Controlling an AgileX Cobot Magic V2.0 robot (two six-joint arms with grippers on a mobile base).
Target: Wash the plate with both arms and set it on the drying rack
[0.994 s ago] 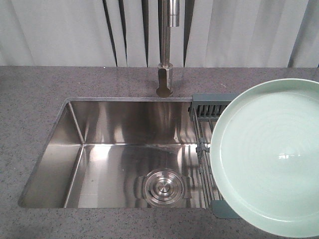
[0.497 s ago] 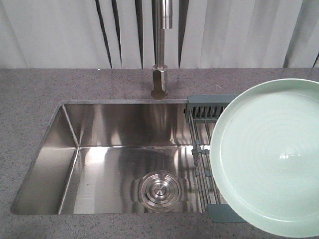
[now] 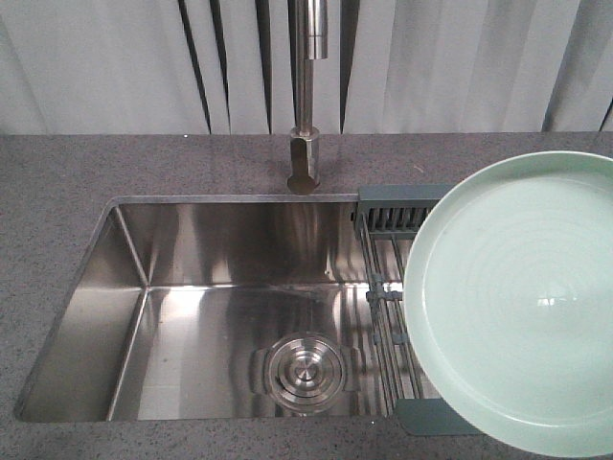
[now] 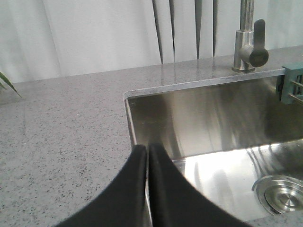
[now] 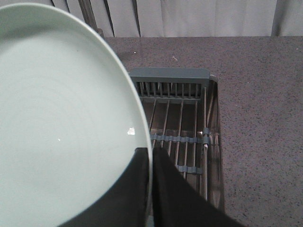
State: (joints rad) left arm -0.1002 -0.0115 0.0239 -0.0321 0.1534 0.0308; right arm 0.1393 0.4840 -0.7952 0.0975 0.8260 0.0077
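The pale mint-green plate (image 3: 522,302) fills the right side of the front view, tilted up and held over the drying rack (image 3: 388,287). In the right wrist view the plate (image 5: 61,123) covers the left half, and my right gripper (image 5: 150,153) is shut on its rim, one black finger on each face. The rack's metal rods and grey-blue bars (image 5: 177,123) lie below and to the right of that grip. My left gripper (image 4: 147,150) is shut with nothing in it, hovering over the sink's near left edge.
A steel sink (image 3: 134,287) with a round drain (image 3: 305,369) is set in a grey speckled counter (image 3: 57,182). The tap (image 3: 306,96) rises behind it, with pale curtains at the back. A green leaf tip (image 4: 7,85) shows far left.
The front view has drifted, so the sink and tap sit further left and lower in the frame. The plate has kept almost the same place over the rack.
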